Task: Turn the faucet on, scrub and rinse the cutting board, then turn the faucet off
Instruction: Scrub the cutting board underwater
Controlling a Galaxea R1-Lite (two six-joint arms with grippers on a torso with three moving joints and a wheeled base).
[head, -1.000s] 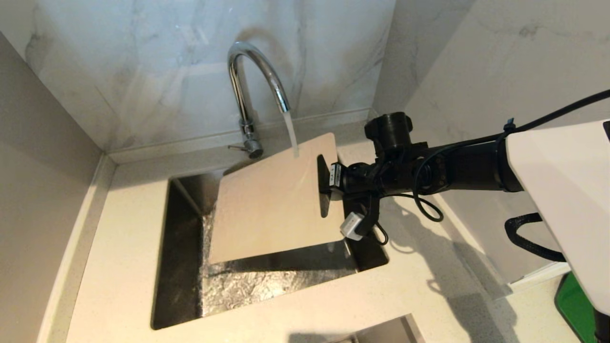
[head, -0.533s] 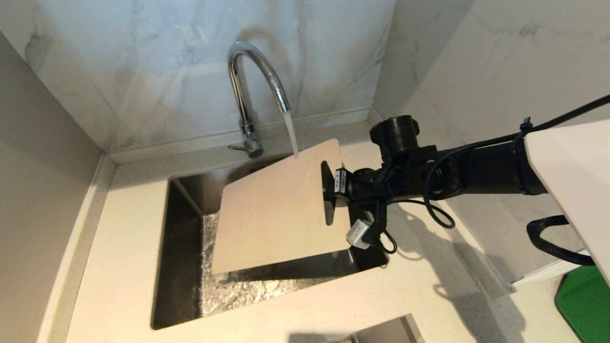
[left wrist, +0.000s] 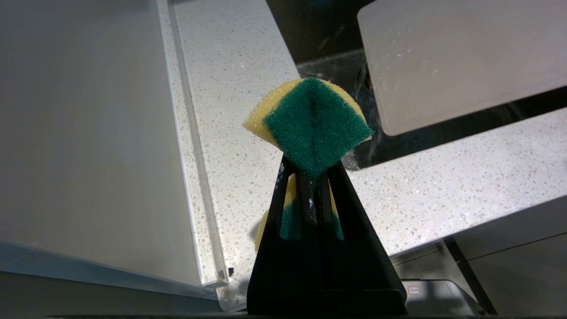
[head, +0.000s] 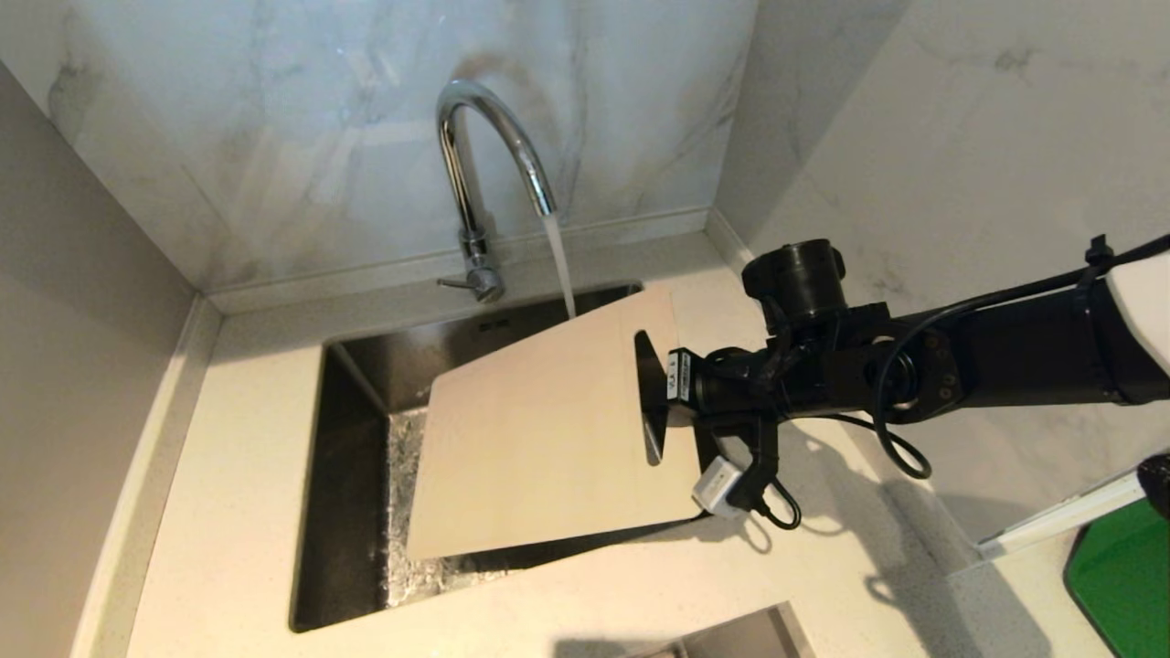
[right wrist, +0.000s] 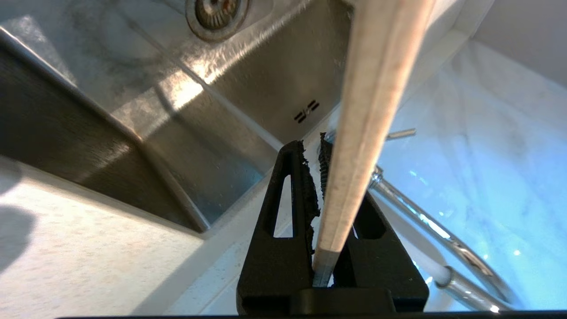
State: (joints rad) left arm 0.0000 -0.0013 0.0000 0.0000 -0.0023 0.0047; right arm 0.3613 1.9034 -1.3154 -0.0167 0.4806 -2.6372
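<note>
**Tap running, board held over the sink**

The faucet (head: 484, 146) is tall and shiny, with a spout that bends over like a hook. It stands at the back of the sink, by the marble wall. A thin little lever (head: 450, 284) sticks out sideways near its bottom. Water pours out of the spout in a thin white stream and lands on the far edge of the cutting board (head: 539, 429).

The cutting board is big, thin and pale beige, with round corners. It is tilted over the sink, up in the air. A long slanted slot (head: 651, 402) is cut near its right end, where it is gripped.
</note>
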